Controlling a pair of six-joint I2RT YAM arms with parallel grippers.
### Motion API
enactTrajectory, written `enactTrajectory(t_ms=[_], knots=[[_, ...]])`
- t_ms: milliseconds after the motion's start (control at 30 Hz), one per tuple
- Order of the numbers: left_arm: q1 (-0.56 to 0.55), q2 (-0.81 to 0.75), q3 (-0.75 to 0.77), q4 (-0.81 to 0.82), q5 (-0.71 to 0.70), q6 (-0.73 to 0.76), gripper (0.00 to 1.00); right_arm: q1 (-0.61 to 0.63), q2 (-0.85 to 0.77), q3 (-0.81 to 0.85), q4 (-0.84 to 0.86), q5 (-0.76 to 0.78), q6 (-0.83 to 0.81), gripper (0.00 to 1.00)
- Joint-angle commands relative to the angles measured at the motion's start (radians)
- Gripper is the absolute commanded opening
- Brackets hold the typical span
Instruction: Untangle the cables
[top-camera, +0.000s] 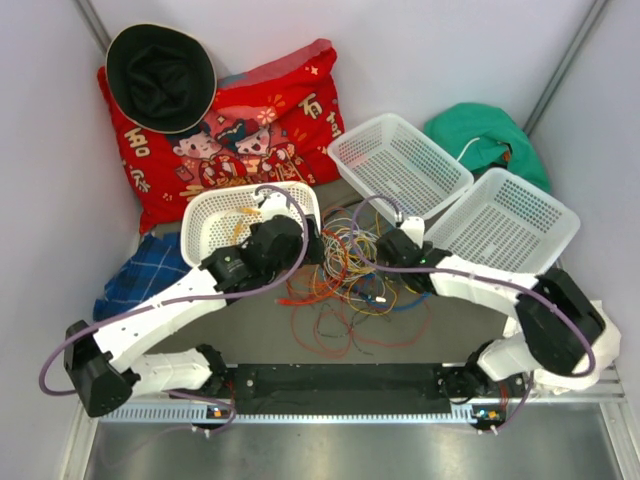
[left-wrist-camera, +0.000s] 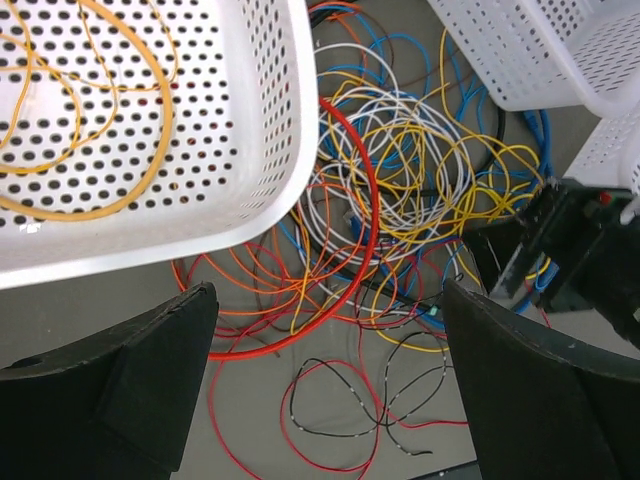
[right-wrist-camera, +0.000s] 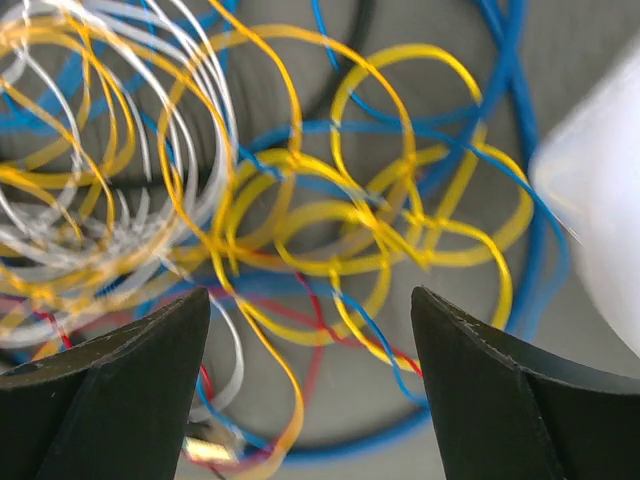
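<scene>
Picking step: both claws empty. Our right gripper (right-wrist-camera: 310, 300) gapes over yellow cables (right-wrist-camera: 420, 232), left gripper (left-wrist-camera: 330, 290) likewise spread. Next, pinch one loop.

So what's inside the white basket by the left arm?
Loose yellow wire loops lie in the basket. From above, the left arm covers its near right corner, hiding anything there.

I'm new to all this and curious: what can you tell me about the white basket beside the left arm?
The white basket looks like plastic, rectangular with rounded corners, its floor and walls full of round holes under a smooth rim. It sits open side up, holding yellow-orange wire loops; its corner overlaps the cable tangle.
</scene>
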Motion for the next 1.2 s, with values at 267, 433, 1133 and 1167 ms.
enactTrajectory(t_ms=[267, 433, 1133, 1167], knots=[[-0.004, -0.111, -0.065, -0.034, -0.050, -0.023, 0.97, -0.066, 0.235, 0.153, 0.230, -0.112, 0.012, 0.28], [-0.006, -0.136, -0.087, -0.019, -0.052, -0.015, 0.97, -0.064, 0.167, 0.130, 0.207, -0.152, -0.005, 0.00], [-0.004, -0.194, -0.161, 0.492, 0.281, 0.094, 0.99, 0.169, -0.713, 0.262, -0.273, -0.118, -0.136, 0.00], [-0.004, -0.182, -0.161, 0.515, 0.307, 0.088, 0.99, 0.169, -0.726, 0.264, -0.277, -0.120, -0.136, 0.00]])
